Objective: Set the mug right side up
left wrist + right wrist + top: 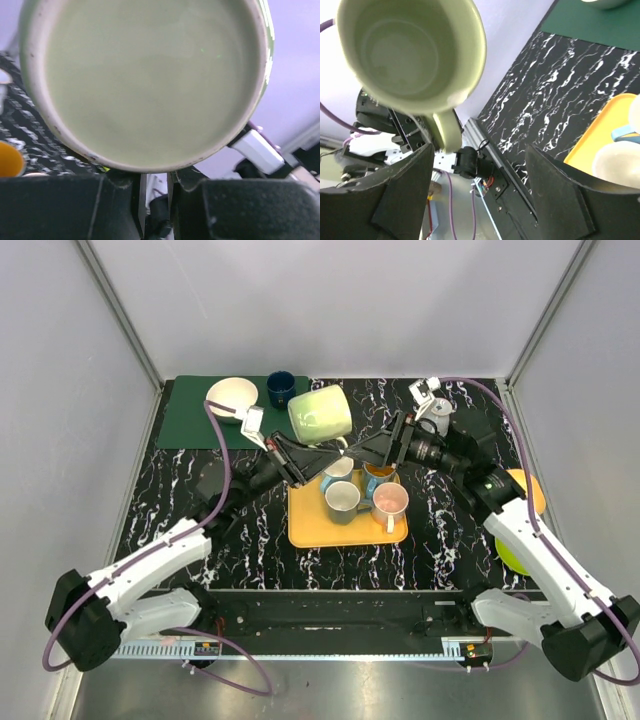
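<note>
Black fingers [120, 205] of my left pincer [156, 182], nearest the left wrist lens, stand almost together at the foot of that view, with only a narrow slot between them. Directly over them the pale green mug [150, 80] fills the view with one round end; whether that is its base or its mouth I cannot tell from there.

Seen from above, the left pincer [335, 447] reaches in from the left toward the middle of the black marbled table [160, 480], clenched on the mug [320, 415]. The mug lies on its side in the air, just beyond the pincer's tips and over the right end of the green mat [190, 425].

The right wrist view shows the mug [410, 55] with its open mouth turned to that camera and its handle [445, 130] pointing down into the left pincer's grasp.

Right of it, my right pincer [362, 452] is spread wide and grips nothing. Its two fingers [405, 200] frame the table and a corner of the orange tray [592, 137], with the mug up and to the left of them, apart from both. From above, the right pincer's tips sit just beside the left's, below the mug and over the far edge of the tray [300, 530], which carries four cups [342, 500].
</note>
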